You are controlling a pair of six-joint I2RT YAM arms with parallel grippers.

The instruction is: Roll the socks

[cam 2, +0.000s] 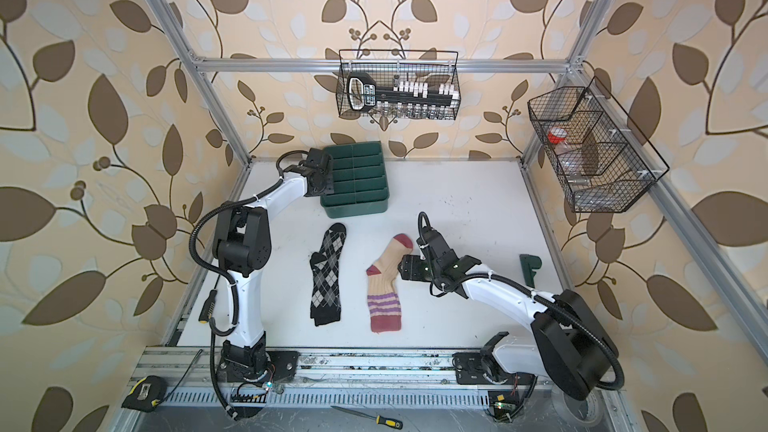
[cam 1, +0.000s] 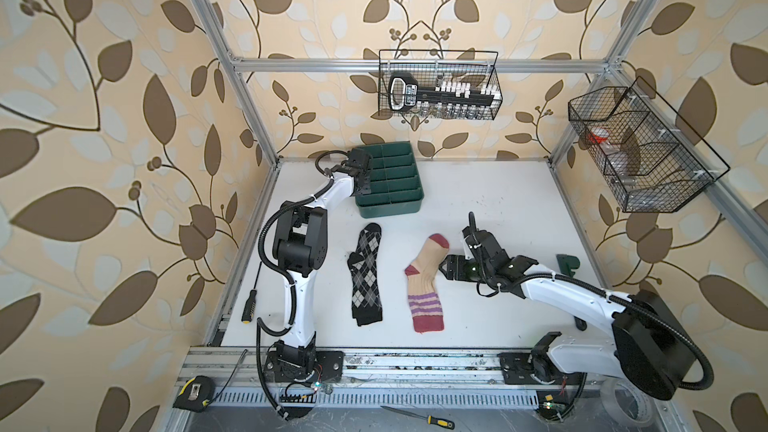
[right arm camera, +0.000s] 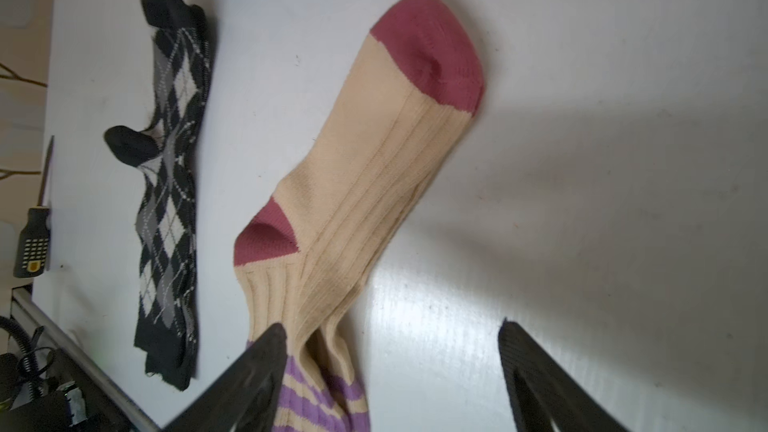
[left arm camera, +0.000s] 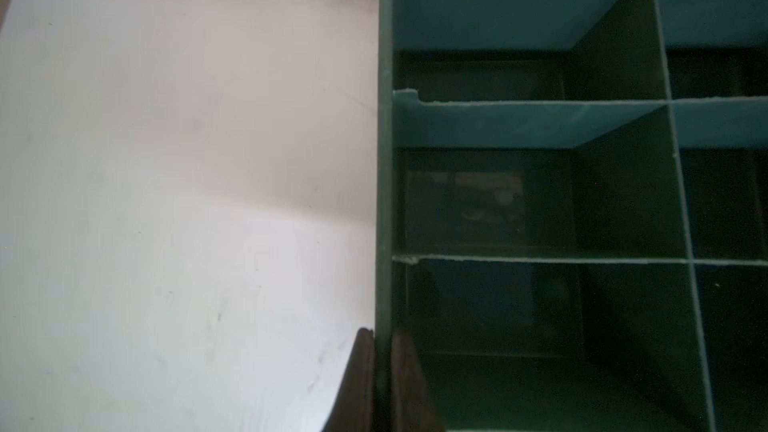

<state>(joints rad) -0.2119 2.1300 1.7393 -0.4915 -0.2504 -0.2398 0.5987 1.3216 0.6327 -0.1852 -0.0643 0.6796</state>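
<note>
The beige sock (cam 1: 428,284) lies flat in the middle of the bench (cam 1: 498,201), cuff toward the front edge; the argyle sock (cam 1: 365,276) lies apart, nearer the left edge. The right gripper (cam 1: 443,266), wide open and empty, sits beside the beige sock's ankle; the left gripper (left arm camera: 383,334) is clamped on the tray (cam 1: 388,213) wall near the rear edge. Closing side-on could bunch and drag the unpinned sock.

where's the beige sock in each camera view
In a top view: beige sock mid-table, right of the argyle sock.
In a top view: same place, argyle sock at its left.
Left wrist: absent; only green tray shows.
Right wrist: fills the middle, at the right gripper.
Shared landmark: argyle sock.
</note>
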